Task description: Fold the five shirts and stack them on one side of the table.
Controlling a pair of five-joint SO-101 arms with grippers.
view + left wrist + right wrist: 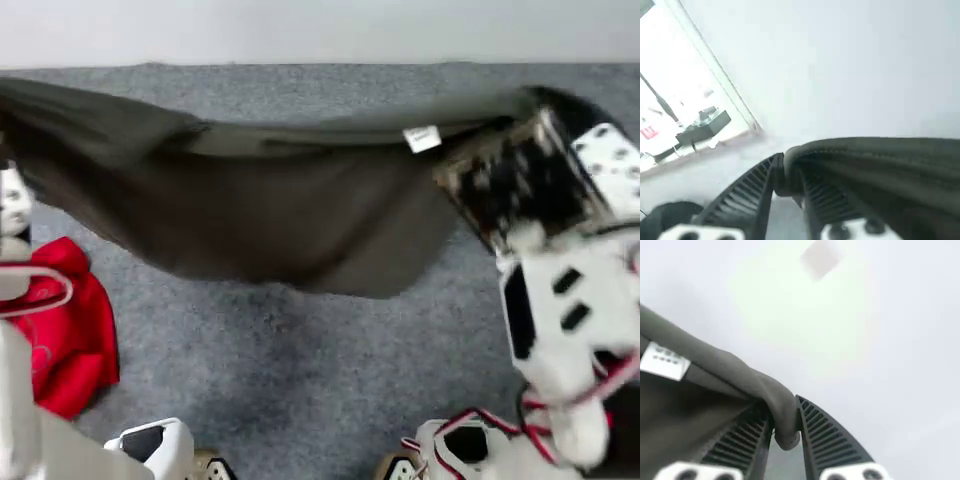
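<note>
A dark olive shirt (270, 215) hangs stretched in the air above the grey table, held by its top edge at both ends. My left gripper (785, 172) is shut on one bunched corner of the dark shirt (880, 160), up by the left side of the table. My right gripper (786, 427) is shut on the other corner of the dark shirt (715, 375), near a white label (664, 361); the same white label (422, 138) lies close to the right arm (560, 250) in the high view. A crumpled red shirt (62, 325) lies at the table's left side.
The grey carpeted table (320, 380) lies open below the hanging shirt. The arm bases (160, 448) stand at the near edge. A pale wall runs along the far side.
</note>
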